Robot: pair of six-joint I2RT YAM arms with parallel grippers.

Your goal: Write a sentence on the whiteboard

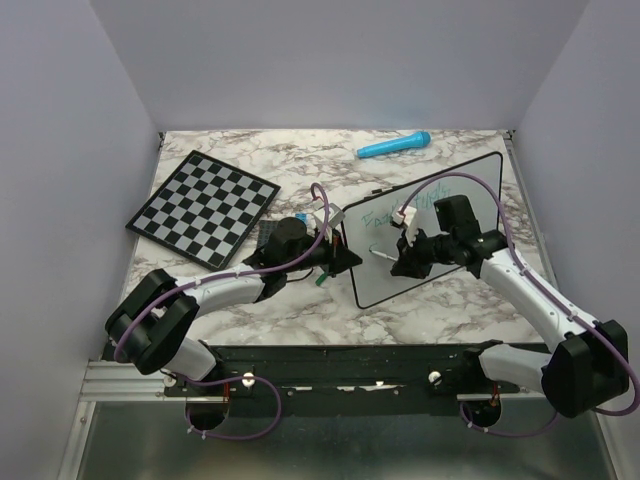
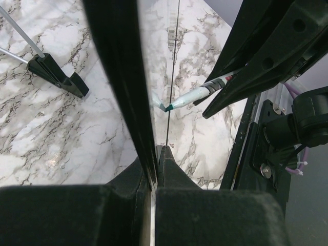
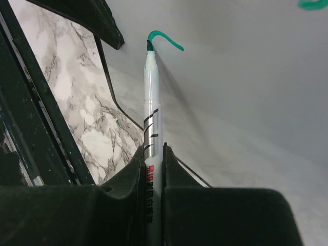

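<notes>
Marbled tabletop [image 1: 300, 150], plain pale walls. 1 whiteboard [image 1: 385, 280], mid-tabletop. 1 chessboard [image 1: 203, 208] to its left, 1 blue tube-like item [image 1: 393, 146] beyond it, 1 marker [image 3: 152, 102]. Whiteboard's long axis runs near-left to far-right, sentence [image 1: 400, 208] by its far edge. L fingers [image 2: 215, 215] clamp whiteboard's edge. R fingers [image 3: 66, 215] grip marker, tip on whiteboard.

The marble table [image 1: 300, 315] is bare along its near edge between the two arms, and again in a strip at the far edge left of the blue cylinder [image 1: 393, 146]. The chessboard [image 1: 203, 207] fills the far left corner. The whiteboard [image 1: 385, 285] sits askew over the right half, almost reaching the right edge. The left gripper [image 1: 345, 262] is clamped on its left rim. The right gripper [image 1: 400, 262], gripping a marker [image 3: 151, 102], is close beside it, so only a narrow gap is left between them.
</notes>
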